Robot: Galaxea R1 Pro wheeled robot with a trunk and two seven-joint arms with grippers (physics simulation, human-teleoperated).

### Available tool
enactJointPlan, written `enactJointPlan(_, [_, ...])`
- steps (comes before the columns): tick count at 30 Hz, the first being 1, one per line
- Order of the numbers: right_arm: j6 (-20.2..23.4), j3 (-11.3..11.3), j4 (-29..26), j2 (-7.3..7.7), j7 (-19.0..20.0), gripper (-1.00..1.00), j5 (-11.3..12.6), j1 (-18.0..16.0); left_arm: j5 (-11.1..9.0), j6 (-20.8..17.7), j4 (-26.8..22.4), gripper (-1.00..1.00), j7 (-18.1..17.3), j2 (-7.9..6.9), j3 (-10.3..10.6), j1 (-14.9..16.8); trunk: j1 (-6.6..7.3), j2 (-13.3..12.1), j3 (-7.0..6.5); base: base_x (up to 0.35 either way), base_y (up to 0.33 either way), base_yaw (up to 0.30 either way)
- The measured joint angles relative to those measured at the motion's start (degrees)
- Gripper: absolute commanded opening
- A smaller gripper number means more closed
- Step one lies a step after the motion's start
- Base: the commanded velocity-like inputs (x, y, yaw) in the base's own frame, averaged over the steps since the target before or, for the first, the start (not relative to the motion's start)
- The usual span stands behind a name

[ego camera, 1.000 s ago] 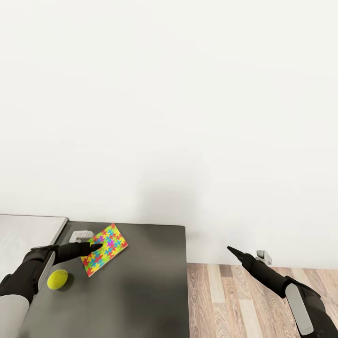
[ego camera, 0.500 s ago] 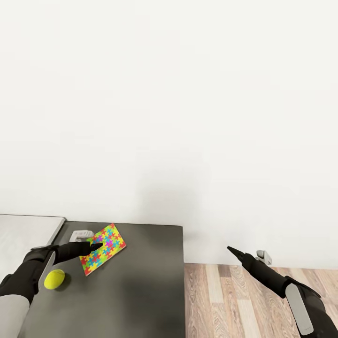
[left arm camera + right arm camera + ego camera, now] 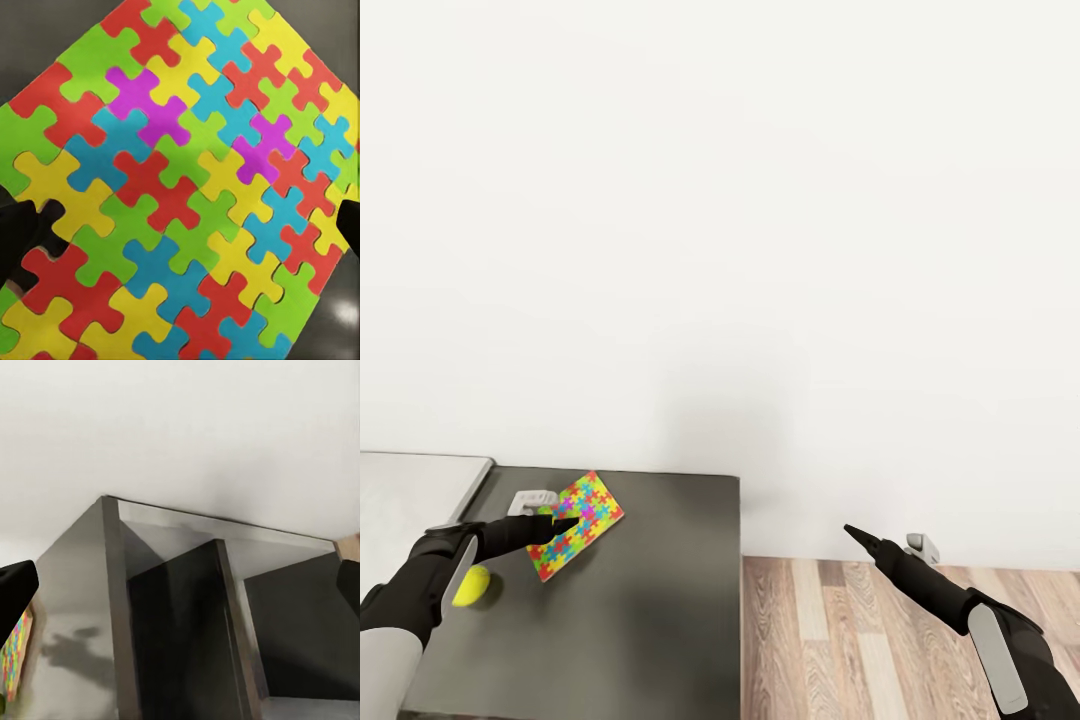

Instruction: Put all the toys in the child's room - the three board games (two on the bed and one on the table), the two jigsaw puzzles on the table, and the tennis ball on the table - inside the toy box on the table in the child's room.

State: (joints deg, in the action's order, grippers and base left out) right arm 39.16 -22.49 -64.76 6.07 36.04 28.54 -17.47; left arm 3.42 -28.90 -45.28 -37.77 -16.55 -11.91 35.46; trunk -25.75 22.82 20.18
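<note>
Your left gripper [image 3: 565,524] is hovering w/ fingers spread wide over 1 flat rectangular multicolour jigsaw puzzle [image 3: 575,525] lying on the dark grey table section [image 3: 650,600]. 1 small yellow-green tennis ball [image 3: 472,586] is sitting nearer you, beside that arm. Your right gripper [image 3: 852,533] is hanging over wood floor [image 3: 840,640]; fingers spread apart. No readable writing.

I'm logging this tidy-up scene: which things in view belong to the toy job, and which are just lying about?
Belong to the job:
- jigsaw puzzle under the left gripper
- tennis ball
- table

Just lying about:
- wooden floor
</note>
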Motion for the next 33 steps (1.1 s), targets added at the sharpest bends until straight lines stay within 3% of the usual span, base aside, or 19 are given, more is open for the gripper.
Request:
enactJointPlan(14, [0.0, 0.0, 0.0, 0.00, -0.1, 1.00, 0.0, 0.0, 0.0, 0.0, 0.0, 1.00, -0.3, -0.01, 0.0, 0.0, -0.02, 0.0, 0.00, -0.112, -0.137, 0.000])
enactJointPlan(33, [-0.1, 0.0, 0.0, 0.00, 0.0, 1.00, 0.0, 0.0, 0.0, 0.0, 0.0, 1.00, -0.3, 0.58, 0.1, 0.0, 0.00, 0.0, 0.00, -0.062, -0.041, 0.000])
